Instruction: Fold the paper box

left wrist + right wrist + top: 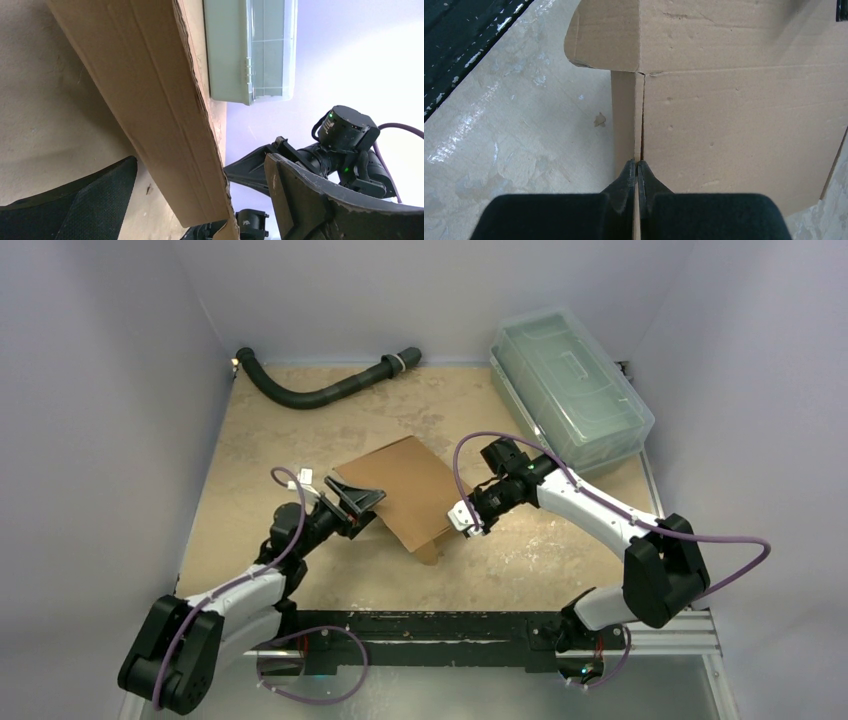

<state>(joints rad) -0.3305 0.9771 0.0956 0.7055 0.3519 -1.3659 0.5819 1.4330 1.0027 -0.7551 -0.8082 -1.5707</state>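
- Here, the paper box (pixel 400 488) is seen at the middle of the table (pixel 260 450) in the top view. It is lying as a brown cardboard sheet, partly folded, with one corner pointing to about 12 o'clock.
- The left gripper (pixel 360 498) is placed at the 9 o'clock side of the box. Its jaws are spread wide apart.
- In the left wrist view, a raised cardboard panel (pixel 150 100) is seen passing between the two dark fingers (pixel 100 195). Whether either finger touches the cardboard cannot be told from this view.
- The right gripper (pixel 466 522) is placed at the 4 o'clock side of the box, low above the table.
- In the right wrist view, its fingers (pixel 626 180) are pressed together, with a thin sliver of cardboard pinched between them. The grip is taken on the near edge of the box, where a narrow strip meets a wider panel (pixel 734 125) along a crease.
- A small rounded flap (pixel 604 35) is seen at about 11 o'clock from the pinched place.
- A clear greenish plastic bin (pixel 572 390) with its lid on is standing at about 2 o'clock from the box, well apart from it, at the far right corner of the table.
- A black corrugated hose (pixel 320 390) is lying at about 11 o'clock from the box, along the far edge.
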